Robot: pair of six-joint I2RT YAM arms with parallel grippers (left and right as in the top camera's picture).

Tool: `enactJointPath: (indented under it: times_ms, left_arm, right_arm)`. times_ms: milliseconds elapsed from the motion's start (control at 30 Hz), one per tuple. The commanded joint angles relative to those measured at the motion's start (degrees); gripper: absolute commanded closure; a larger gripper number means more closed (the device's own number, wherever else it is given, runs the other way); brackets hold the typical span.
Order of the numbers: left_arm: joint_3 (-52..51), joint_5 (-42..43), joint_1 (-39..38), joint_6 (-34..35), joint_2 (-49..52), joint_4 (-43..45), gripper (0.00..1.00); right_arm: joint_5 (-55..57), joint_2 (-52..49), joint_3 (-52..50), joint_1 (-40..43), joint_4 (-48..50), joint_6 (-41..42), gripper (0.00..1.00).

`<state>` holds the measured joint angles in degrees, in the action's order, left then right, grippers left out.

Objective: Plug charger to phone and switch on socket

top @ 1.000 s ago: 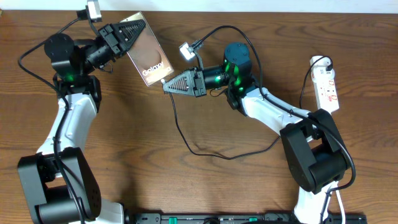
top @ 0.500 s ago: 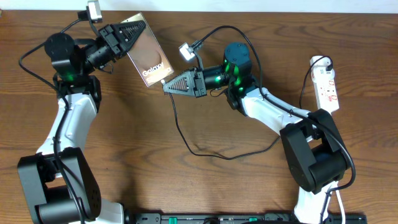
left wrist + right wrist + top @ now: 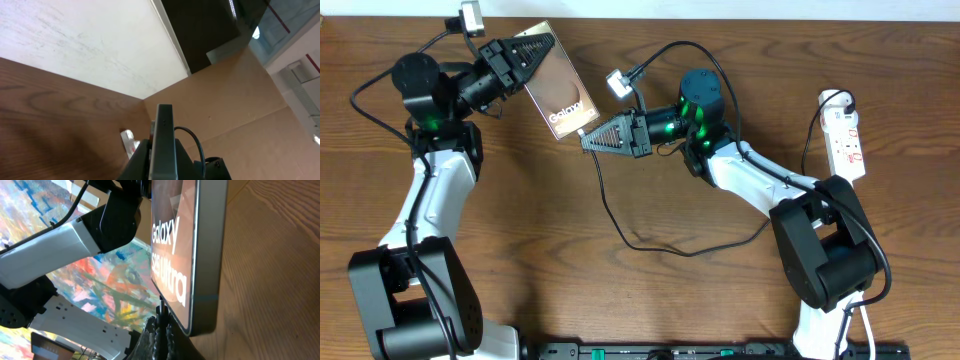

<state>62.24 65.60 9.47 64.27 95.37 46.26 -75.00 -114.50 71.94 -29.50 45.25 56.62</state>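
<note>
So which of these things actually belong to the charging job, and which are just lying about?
Part of the job:
phone, held up in the left claw
charger, its plug end in the right claw at the phone's bottom edge
socket, lying at the right

Just there:
table
black rail along the near edge

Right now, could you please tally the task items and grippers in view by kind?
phone: 1
charger: 1
socket: 1
grippers: 2, the left gripper and the right gripper
Total: 5
</note>
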Motion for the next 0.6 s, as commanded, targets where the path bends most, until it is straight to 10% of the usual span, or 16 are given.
enactJointPath:
  times_ms: [0, 567]
  left_arm:
    - [1.2, -1.25, 0.92, 0.11, -1.07, 0.35, 0.93]
    - [1.2, -0.11, 6.03, 11.08, -1.07, 8.28, 0.93]
  right_arm:
    - [-0.09, -0.26, 0.59, -0.28, 0.35, 0.15, 0.99]
    - [13.6, -0.26, 0.63, 4.24, -36.59, -25.33, 0.99]
